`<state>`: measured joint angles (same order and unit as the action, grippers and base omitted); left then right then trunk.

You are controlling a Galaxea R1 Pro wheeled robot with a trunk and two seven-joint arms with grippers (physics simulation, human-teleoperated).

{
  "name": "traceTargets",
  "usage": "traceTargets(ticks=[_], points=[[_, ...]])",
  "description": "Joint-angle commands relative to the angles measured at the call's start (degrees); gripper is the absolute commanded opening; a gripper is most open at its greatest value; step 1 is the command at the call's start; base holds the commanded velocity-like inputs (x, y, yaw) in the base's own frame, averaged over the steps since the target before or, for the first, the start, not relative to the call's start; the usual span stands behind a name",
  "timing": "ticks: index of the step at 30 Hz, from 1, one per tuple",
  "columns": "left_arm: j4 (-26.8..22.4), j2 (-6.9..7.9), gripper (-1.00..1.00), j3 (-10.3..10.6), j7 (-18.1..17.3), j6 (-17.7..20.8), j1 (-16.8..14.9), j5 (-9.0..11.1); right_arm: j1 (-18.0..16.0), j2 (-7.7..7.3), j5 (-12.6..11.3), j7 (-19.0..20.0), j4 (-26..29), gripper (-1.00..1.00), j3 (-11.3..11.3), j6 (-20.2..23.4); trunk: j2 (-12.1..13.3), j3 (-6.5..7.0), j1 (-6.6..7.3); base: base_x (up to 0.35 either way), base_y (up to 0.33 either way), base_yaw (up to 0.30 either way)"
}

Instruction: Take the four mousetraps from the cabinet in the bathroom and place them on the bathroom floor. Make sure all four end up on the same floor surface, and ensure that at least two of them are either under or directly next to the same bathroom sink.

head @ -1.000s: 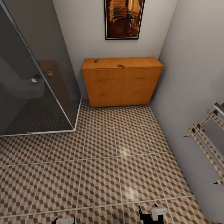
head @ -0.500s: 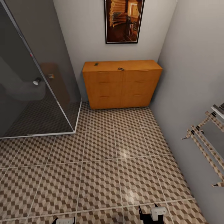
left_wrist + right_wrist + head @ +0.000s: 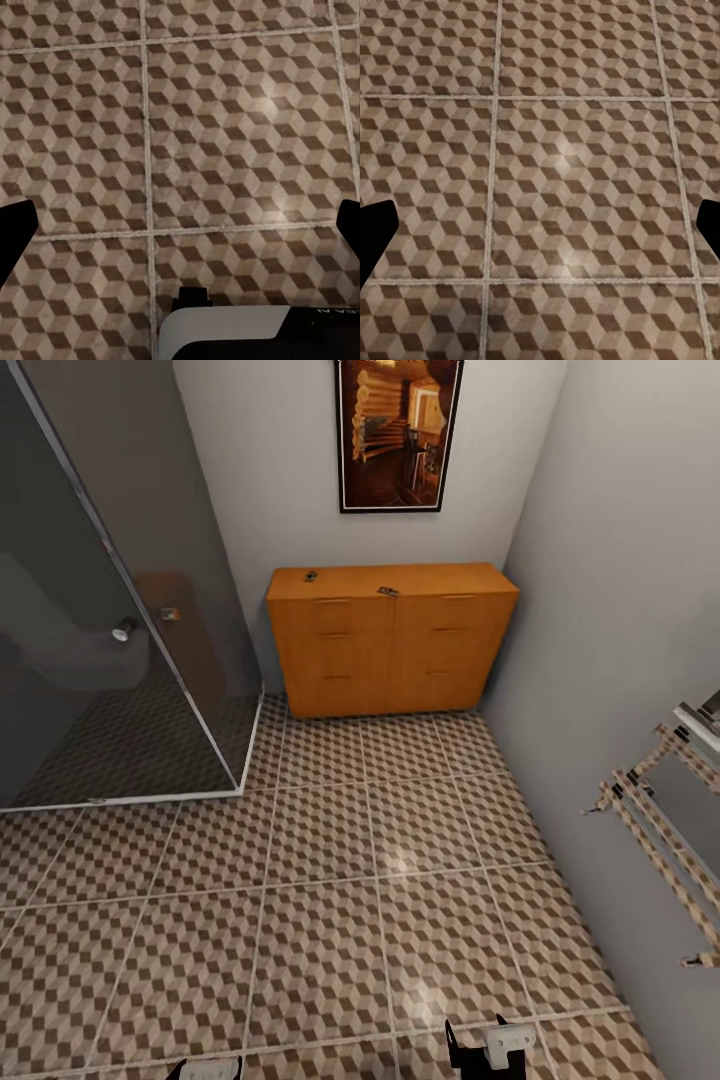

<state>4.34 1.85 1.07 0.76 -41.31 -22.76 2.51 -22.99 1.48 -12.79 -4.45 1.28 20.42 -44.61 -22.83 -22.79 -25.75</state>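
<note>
**Cabinet ahead, two traps on top**

Cabinet [image 3: 392, 638] stands against the far wall, long axis running left-right, drawers facing the robot. Two mousetraps [image 3: 311, 576] [image 3: 387, 591] lie on its top, well apart; too small to tell which way they point. Tiled floor [image 3: 330, 920] between. Left gripper [image 3: 180, 225] fingers spread apart; right gripper [image 3: 540, 232] likewise, both empty.

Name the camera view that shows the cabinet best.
The head view: the cabinet stands whole against the far wall, drawers visible, small items on top. Both wrist views look down at the bathroom floor instead.
</note>
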Motion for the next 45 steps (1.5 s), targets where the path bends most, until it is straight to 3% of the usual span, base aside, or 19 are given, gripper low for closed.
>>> traceTargets(ticks=[1,40,45], points=[[0.23,-0.01,1.00,0.16,0.03,-0.35,-0.10,0.22,-0.04,0.02,-0.13,-0.47,-0.05,1.00,0.50,-0.13,-0.09,0.01,-0.03,0.000,0.000,0.000],[0.23,-0.01,1.00,0.16,0.03,-0.39,-0.10,0.22,-0.04,0.02,-0.13,-0.45,-0.05,1.00,0.50,-0.13,-0.09,3.55,-0.03,0.000,0.000,0.000],[0.23,0.93,1.00,0.17,0.04,-0.37,-0.10,0.21,-0.04,-0.05,-0.13,-0.47,-0.05,1.00,0.50,-0.13,-0.09,4.01,-0.03,0.000,0.000,0.000]])
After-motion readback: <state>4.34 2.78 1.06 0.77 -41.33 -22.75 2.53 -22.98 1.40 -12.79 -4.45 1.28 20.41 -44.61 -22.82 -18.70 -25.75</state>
